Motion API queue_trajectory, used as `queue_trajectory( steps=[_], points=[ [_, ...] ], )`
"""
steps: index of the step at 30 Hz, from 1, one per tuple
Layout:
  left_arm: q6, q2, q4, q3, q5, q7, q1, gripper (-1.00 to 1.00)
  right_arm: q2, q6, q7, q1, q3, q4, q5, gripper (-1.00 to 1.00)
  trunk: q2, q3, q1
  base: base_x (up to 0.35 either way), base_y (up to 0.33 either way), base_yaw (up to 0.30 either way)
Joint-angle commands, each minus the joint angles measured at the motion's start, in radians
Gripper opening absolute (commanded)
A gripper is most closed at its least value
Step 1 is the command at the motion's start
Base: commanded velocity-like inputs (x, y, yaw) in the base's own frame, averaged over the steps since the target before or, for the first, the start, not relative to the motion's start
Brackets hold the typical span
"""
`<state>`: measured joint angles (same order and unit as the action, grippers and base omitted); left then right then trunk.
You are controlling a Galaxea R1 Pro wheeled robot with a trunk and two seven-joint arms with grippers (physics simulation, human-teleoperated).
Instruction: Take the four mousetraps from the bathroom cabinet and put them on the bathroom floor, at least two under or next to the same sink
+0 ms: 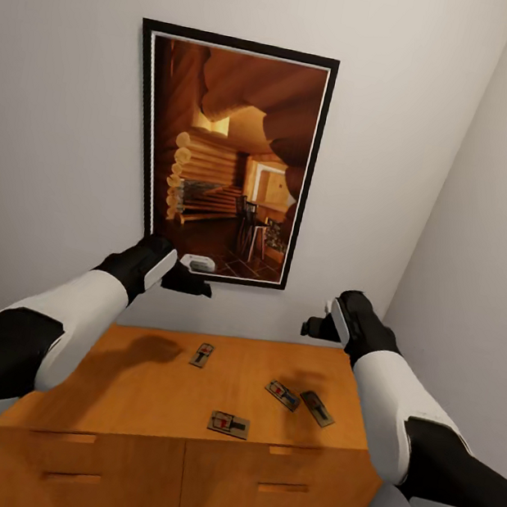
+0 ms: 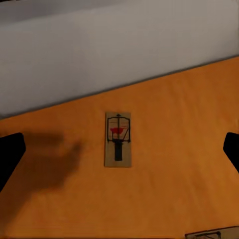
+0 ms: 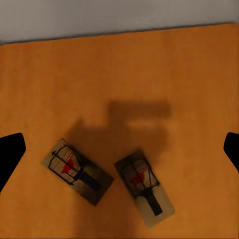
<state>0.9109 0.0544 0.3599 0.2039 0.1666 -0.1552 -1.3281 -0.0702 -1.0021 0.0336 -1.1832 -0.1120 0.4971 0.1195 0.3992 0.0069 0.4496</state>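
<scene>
Atop wide orange-brown wooden cabinet, four small tan wooden mousetraps lying flat, untouched. Above them, left hand and right hand hovering wide open and empty, probably lining up for first pickups.

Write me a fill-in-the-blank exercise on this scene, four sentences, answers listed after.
1. The number of mousetraps lying on the cabinet top is ____.
2. On the wall behind the cabinet hangs a framed ____ of a log cabin interior.
3. Under the right claw lie ____ mousetraps close together.
4. Both the left claw and the right one hover above the cabinet holding ____.

Missing words: four; picture; two; nothing
</scene>
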Motion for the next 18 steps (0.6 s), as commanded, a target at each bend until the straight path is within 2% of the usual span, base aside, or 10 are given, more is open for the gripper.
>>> queue_trajectory(
  steps=[1,5,8,18],
  points=[
    [0.003,-0.004,-0.003,0.008,0.010,0.000,-0.002,1.00,-0.008,0.004,-0.001,-0.003,-0.009,-0.005,0.018,1.00,0.001,-0.001,0.000,0.000,0.000,0.000],
    [0.001,-0.026,-0.009,0.007,0.012,-0.021,-0.005,1.00,-0.025,0.022,0.003,-0.009,-0.008,-0.021,0.037,1.00,0.001,-0.001,0.000,0.000,0.000,0.000],
    [0.003,-0.039,-0.003,0.008,0.010,-0.037,-0.006,1.00,-0.026,0.026,0.003,-0.010,-0.009,-0.025,0.043,1.00,0.001,-0.001,0.000,0.000,0.000,0.000],
    [0.000,-0.038,0.001,0.009,0.010,-0.055,-0.006,1.00,-0.019,0.031,-0.003,-0.013,-0.009,-0.022,0.052,1.00,0.001,-0.001,0.000,0.000,0.000,0.000]
  ],
)
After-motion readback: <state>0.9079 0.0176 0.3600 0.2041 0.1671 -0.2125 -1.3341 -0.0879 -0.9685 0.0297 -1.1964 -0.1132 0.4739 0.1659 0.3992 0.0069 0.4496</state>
